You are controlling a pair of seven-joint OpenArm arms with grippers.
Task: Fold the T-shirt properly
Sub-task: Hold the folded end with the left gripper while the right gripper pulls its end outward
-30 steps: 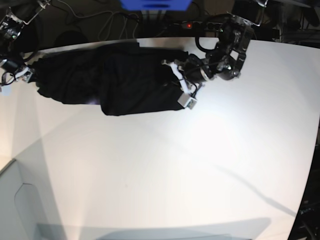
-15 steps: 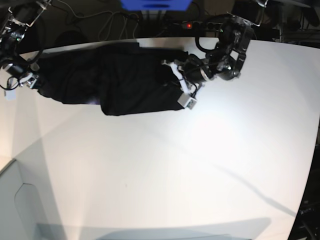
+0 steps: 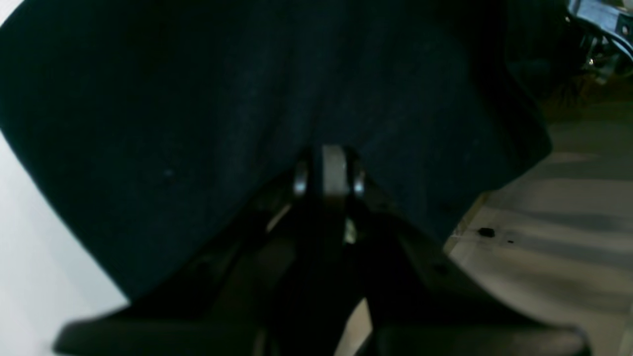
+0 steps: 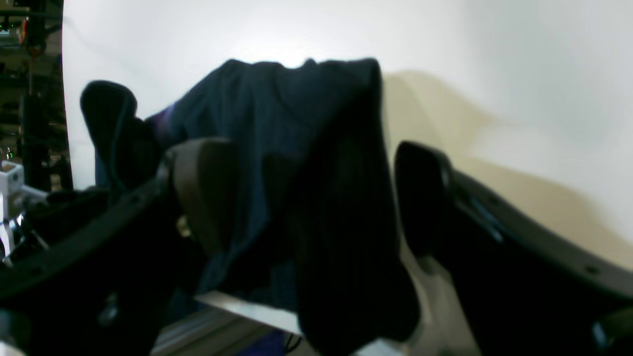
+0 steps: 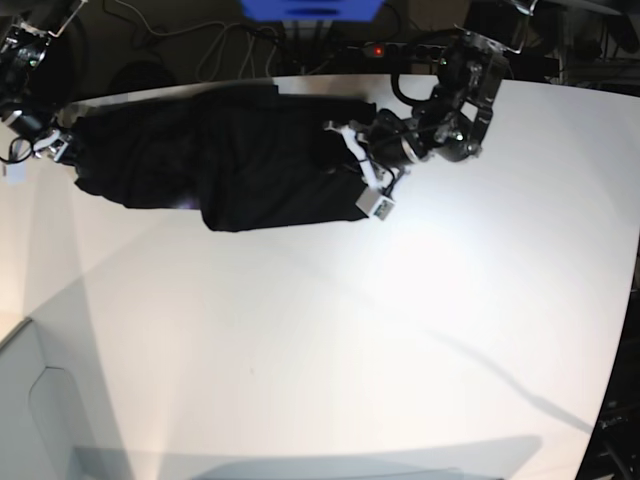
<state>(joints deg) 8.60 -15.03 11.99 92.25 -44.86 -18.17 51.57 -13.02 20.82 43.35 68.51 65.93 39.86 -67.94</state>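
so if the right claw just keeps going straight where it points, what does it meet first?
Probably the T-shirt: the open right claw has the bunched black cloth between and just ahead of its fingers. Beyond it lies the white table. Depth is unclear in the wrist view.

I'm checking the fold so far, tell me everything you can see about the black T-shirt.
The T-shirt is plain black cloth, bunched in a long rumpled strip along the white table's far edge. The left pincer is shut on one end. At the other end the right pincer stands open around a hanging fold.
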